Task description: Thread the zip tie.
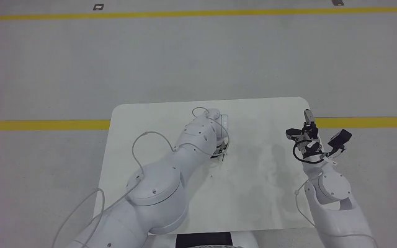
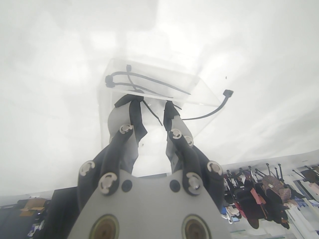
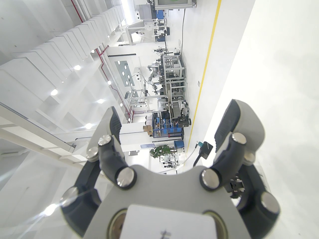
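**Loose zip tie by the clear box, left gripper spread over it**

The zip tie (image 2: 214,111) curves out from the clear box (image 2: 199,85) near the middle of the bench (image 1: 267,198), its head just past the box's corner. More ties (image 2: 139,78) lie in the box. It looks light, thin and springy, so it may flick away. A pinch on the strap close to the head seems best. The left gripper (image 2: 149,101) angles down at the box, fingers apart and gripping nothing. The right gripper (image 3: 172,109), released and empty, is raised at the bench's right edge.
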{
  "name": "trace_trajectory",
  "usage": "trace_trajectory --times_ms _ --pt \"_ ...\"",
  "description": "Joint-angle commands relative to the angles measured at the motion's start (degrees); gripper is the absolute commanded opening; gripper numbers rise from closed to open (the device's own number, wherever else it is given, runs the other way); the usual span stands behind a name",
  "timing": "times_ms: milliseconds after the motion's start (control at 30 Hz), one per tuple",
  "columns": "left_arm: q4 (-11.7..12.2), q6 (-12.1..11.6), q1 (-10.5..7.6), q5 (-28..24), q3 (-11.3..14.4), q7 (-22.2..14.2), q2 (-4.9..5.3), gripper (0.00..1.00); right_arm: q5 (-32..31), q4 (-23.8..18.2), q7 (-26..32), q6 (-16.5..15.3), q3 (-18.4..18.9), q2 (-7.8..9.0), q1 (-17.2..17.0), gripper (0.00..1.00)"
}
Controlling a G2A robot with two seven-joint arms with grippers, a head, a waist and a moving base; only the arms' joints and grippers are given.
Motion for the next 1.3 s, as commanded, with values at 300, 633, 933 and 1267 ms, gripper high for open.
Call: trace_trajectory --times_ms 300,633,933,1267 --pt "0.18 0.00 0.13 -0.23 0.09 0.29 0.00 0.00 0.00 0.00 0.00 0.00 0.00 0.00 0.00 1.00" --pt "0.01 0.00 -0.43 -0.87 -0.24 0.29 0.00 0.00 0.00 0.00 0.00 0.00 0.00 0.00 0.00 1.00" --pt "-0.87 0.00 -1.68 -0.96 -1.04 -3.52 0.10 0.00 0.00 0.00 0.00 0.00 0.00 0.00 0.00 1.00" --pt "-0.77 0.00 -3.00 -0.70 -1.88 -9.27 0.19 0.00 0.00 0.00 0.00 0.00 0.00 0.00 0.00 1.00"
